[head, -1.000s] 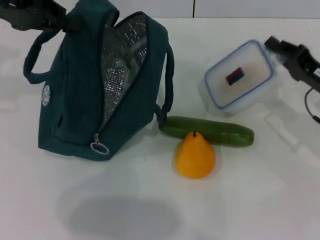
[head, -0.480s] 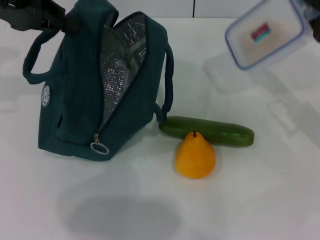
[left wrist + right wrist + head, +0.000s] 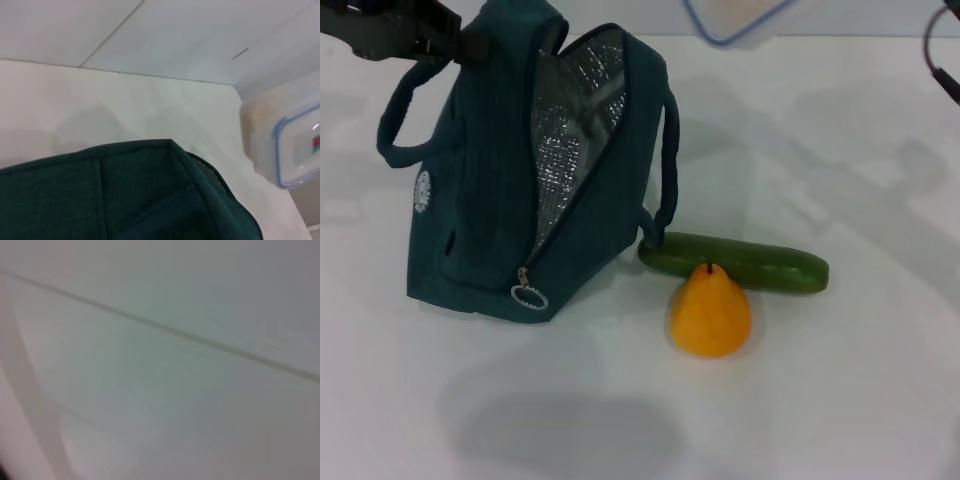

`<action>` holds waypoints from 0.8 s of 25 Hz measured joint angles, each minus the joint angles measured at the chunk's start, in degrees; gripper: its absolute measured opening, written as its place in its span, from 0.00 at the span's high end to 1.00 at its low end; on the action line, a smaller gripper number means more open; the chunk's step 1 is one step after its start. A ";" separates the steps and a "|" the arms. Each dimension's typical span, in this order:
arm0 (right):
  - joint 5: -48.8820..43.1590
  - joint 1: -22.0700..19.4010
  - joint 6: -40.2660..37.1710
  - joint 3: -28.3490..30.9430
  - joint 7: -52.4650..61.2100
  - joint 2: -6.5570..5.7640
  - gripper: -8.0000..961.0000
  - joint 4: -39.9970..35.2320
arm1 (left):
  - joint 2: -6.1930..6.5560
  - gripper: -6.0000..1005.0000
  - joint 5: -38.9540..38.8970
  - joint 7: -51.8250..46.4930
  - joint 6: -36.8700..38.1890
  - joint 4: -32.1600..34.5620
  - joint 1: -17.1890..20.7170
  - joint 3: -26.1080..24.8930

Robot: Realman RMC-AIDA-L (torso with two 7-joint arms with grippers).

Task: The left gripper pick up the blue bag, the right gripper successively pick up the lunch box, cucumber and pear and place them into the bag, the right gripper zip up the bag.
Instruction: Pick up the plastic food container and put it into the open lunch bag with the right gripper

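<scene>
I see the clear rectangular blue-rimmed lunch box (image 3: 740,20) has risen off the white table (image 3: 840,380) to hang high beside the open teal-blue fabric bag (image 3: 530,190), gripped by the right gripper; the left gripper holds the bag by its top.

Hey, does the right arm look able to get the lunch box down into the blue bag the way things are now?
Probably yes. The blue bag stands upright, unzipped, its foil-lined mouth gaping. The left gripper is at its top. The lunch box is lifted above and beside the opening, with nothing between them.
</scene>
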 joint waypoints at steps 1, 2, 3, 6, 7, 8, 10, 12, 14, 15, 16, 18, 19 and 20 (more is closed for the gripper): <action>0.09 1.10 0.07 -0.55 0.17 0.02 0.89 -0.01 | -0.04 0.95 0.01 0.00 0.00 -0.10 -0.13 0.00; 0.11 1.99 0.21 -1.09 0.33 0.03 0.89 -0.01 | -0.06 0.95 0.01 -0.01 0.00 -0.14 -0.22 0.00; 0.14 2.87 0.41 -1.64 0.46 0.04 0.89 -0.13 | -0.16 0.95 0.00 -0.02 0.00 -0.18 -0.38 0.00; 0.16 5.78 1.13 -3.65 0.73 0.06 0.89 -0.31 | -0.50 0.95 0.00 -0.07 0.00 -0.21 -0.73 0.00; 0.17 6.41 1.53 -4.17 0.74 0.07 0.89 -0.35 | -0.64 0.95 -0.01 -0.08 0.00 -0.21 -0.79 0.00; 0.20 7.05 2.02 -4.81 0.74 0.07 0.89 -0.41 | -0.77 0.95 -0.01 -0.08 0.00 -0.21 -0.81 0.00; 0.25 7.77 2.96 -5.89 0.74 0.07 0.89 -0.55 | -1.14 0.95 -0.04 -0.09 0.00 -0.21 -0.85 0.00; 0.28 8.16 4.05 -7.37 0.72 0.07 0.89 -0.63 | -1.38 0.95 -0.15 -0.08 0.00 -0.21 -0.89 0.01; 0.32 8.26 5.28 -8.89 0.50 0.06 0.89 -0.65 | -1.43 0.95 -0.88 -0.07 0.00 -0.20 -0.89 0.00; 0.33 8.29 6.00 -9.98 0.40 0.07 0.89 -0.66 | -1.44 0.95 -1.16 -0.08 0.00 -0.21 -0.84 0.00; 0.34 8.19 6.86 -11.36 0.37 0.08 0.89 -0.67 | -1.45 0.95 -1.65 -0.09 0.00 -0.20 -0.75 0.01; 0.52 7.79 8.62 -14.22 0.40 0.08 0.89 -0.69 | -1.45 0.95 -2.08 -0.08 0.00 -0.19 -0.57 0.01; 1.36 7.38 9.51 -16.19 0.40 0.07 0.89 -0.74 | -1.46 0.95 -2.10 -0.05 0.00 -0.19 -0.52 0.00; 2.08 7.05 10.09 -17.76 0.36 0.07 0.89 -0.74 | -1.46 0.95 -2.11 -0.01 -0.01 -0.20 -0.49 0.00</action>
